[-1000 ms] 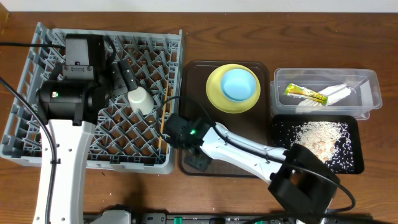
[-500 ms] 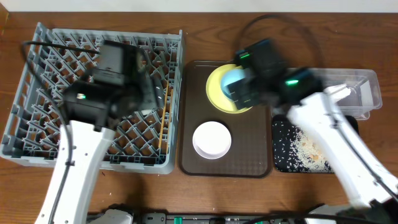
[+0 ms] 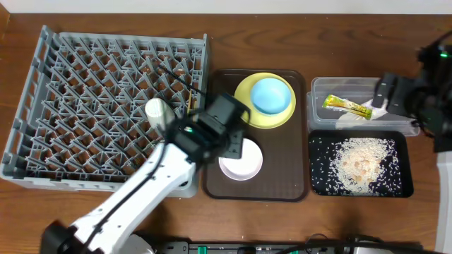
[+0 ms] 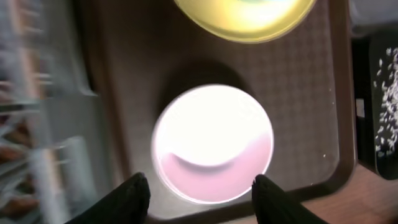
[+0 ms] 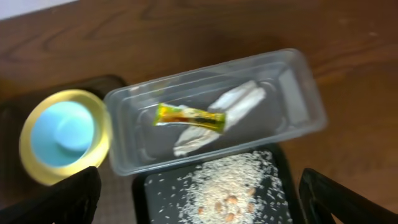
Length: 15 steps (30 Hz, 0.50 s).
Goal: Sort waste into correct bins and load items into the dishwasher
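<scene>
My left gripper (image 3: 233, 144) is open and hangs just above the white bowl (image 3: 241, 159), which sits on the brown serving tray (image 3: 282, 180). In the left wrist view the bowl (image 4: 211, 140) lies just ahead of my open fingers (image 4: 200, 200). The light blue bowl (image 3: 271, 95) sits in the yellow plate (image 3: 244, 106). The small white cup (image 3: 157, 111) lies in the grey rack (image 3: 85, 92). The chopsticks (image 3: 189, 104) are mostly hidden by my left arm. My right gripper (image 3: 399, 95) is open and empty over the clear tub (image 5: 286, 99), which holds the sachet (image 5: 189, 116) and napkin (image 5: 239, 99).
The black tray (image 3: 395, 185) in front of the tub holds a heap of rice scraps (image 3: 361, 161), also seen in the right wrist view (image 5: 233, 186). The brown tray lies between the rack and the two bins. Bare wooden table runs along the front.
My left arm has swung from over the rack to the white bowl on the brown tray. My right arm has pulled back from the yellow plate to the far right, above the tub.
</scene>
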### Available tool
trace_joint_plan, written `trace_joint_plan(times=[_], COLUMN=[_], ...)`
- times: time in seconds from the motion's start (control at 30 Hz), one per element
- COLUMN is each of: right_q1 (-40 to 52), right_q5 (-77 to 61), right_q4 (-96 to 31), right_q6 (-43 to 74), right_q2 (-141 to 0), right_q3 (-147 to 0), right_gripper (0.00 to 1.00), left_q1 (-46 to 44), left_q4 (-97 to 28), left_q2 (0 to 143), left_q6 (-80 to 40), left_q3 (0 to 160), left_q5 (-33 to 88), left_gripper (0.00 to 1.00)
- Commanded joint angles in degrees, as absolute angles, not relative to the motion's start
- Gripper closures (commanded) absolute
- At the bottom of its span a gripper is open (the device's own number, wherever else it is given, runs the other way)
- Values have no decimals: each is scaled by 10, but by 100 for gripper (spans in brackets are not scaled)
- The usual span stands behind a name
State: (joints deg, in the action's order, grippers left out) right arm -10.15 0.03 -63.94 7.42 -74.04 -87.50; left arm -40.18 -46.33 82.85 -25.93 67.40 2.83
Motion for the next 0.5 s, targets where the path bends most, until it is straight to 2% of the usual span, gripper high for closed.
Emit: trace_joint_plan(times=[0.0, 0.2, 0.47], right_q1=[-130, -131, -131], right_q5=[-3, -3, -3], right_q4=[-641, -641, -641], right_q6=[83, 83, 83], right_q2=[-742, -742, -743], right_q3=[-881, -881, -881], right_gripper=[1, 1, 1], left_q1=[-437, -475, -514], left_q4=[-417, -364, -358], left_q2=[863, 921, 993], left_q6=[-280, -280, -305], left_q3=[667, 667, 667], left_q5=[24, 19, 26], left_gripper=[49, 59, 60])
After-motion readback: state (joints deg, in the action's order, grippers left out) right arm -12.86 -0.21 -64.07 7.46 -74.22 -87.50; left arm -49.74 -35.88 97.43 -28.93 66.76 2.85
